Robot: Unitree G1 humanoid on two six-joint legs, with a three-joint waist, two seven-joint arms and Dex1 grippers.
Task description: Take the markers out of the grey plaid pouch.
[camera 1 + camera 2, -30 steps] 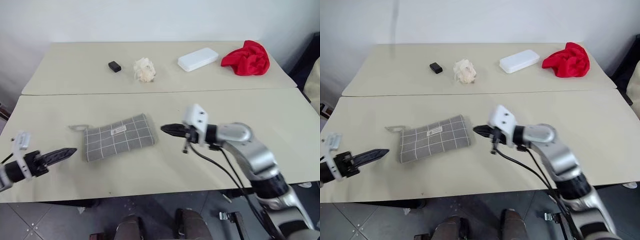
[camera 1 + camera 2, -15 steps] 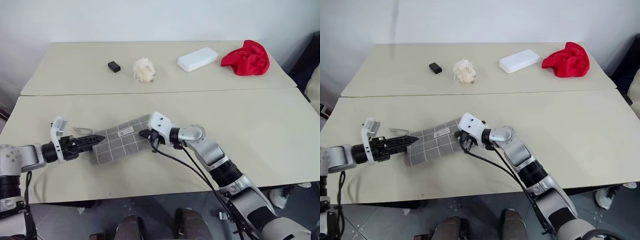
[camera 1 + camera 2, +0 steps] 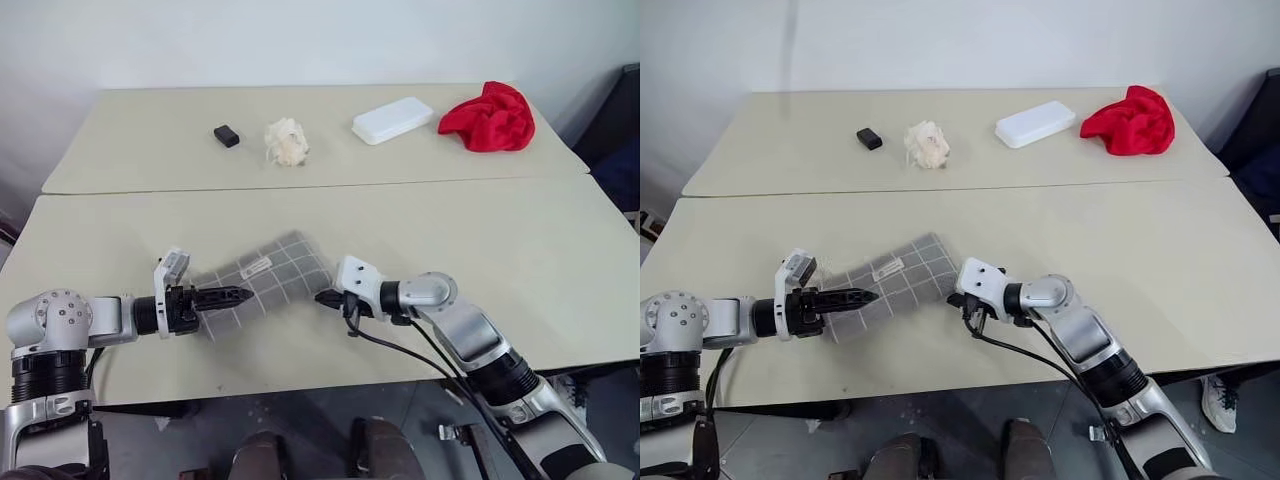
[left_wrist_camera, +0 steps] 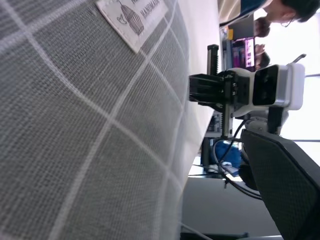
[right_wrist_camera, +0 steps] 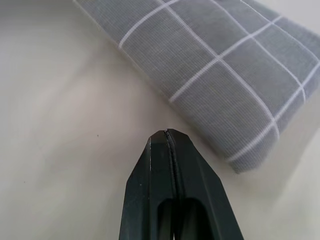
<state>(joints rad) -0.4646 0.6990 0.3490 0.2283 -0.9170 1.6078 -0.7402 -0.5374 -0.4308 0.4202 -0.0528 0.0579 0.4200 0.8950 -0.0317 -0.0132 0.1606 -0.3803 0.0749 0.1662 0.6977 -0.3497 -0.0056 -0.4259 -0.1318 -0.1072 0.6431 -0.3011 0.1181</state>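
One soft, limp grey plaid pouch (image 3: 892, 285) lay flat; likely light, best pinned by an end. Left gripper (image 3: 862, 296) spread wide around it, right gripper (image 5: 167, 134) pressed together beside it.

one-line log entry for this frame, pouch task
step: approach | grey plaid pouch: flat on table, closed | left gripper: open around pouch | right gripper: shut, beside pouch corner, not touching

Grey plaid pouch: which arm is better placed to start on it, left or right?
Probably left. The left gripper sits open around the grey plaid pouch at its left end, and its wrist view has the fabric right up close. The right gripper has its jaws shut, tip on bare table just off the pouch's right end.
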